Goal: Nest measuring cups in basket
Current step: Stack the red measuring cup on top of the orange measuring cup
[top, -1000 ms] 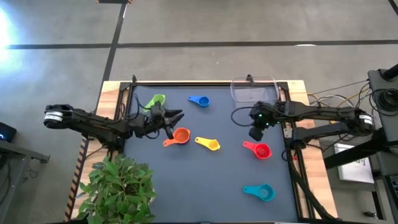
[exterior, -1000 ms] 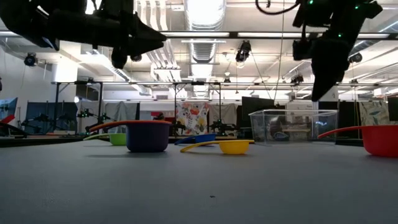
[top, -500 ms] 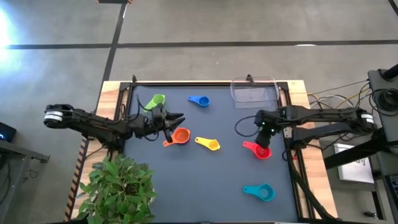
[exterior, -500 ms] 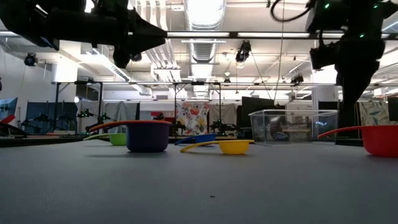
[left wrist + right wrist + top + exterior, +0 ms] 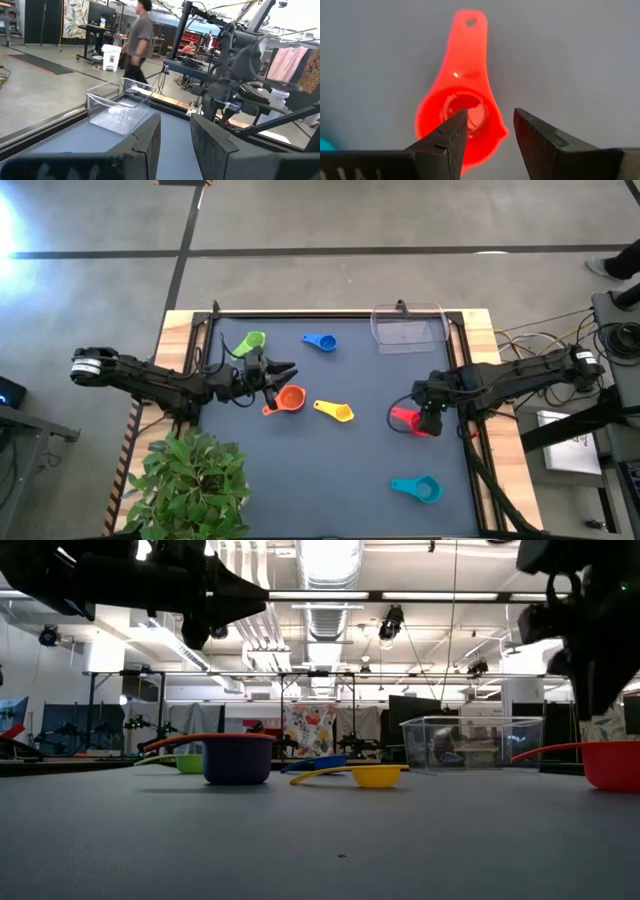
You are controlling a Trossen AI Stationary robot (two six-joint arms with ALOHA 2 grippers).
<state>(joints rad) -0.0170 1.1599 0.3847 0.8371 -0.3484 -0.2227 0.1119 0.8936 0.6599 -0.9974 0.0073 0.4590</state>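
Note:
My right gripper hangs open just above the red cup, fingers pointing down. One finger stands over the bowl, the other outside its rim; in the low view the red cup sits just below the right gripper. My left gripper hovers open above the orange cup. From the side its bowl looks dark purple under an orange rim. Green, blue, yellow and teal cups rest on the mat. The clear basket stands at the far edge.
A potted plant overhangs the table's near-left corner. Wooden rails border the dark mat. Cables hang beside the right arm. A person walks in the room beyond the table. Bare mat lies between the yellow and teal cups.
My right gripper has travelled from beside the basket toward the near and right edges and come down over the red cup, opening. No cup has moved.

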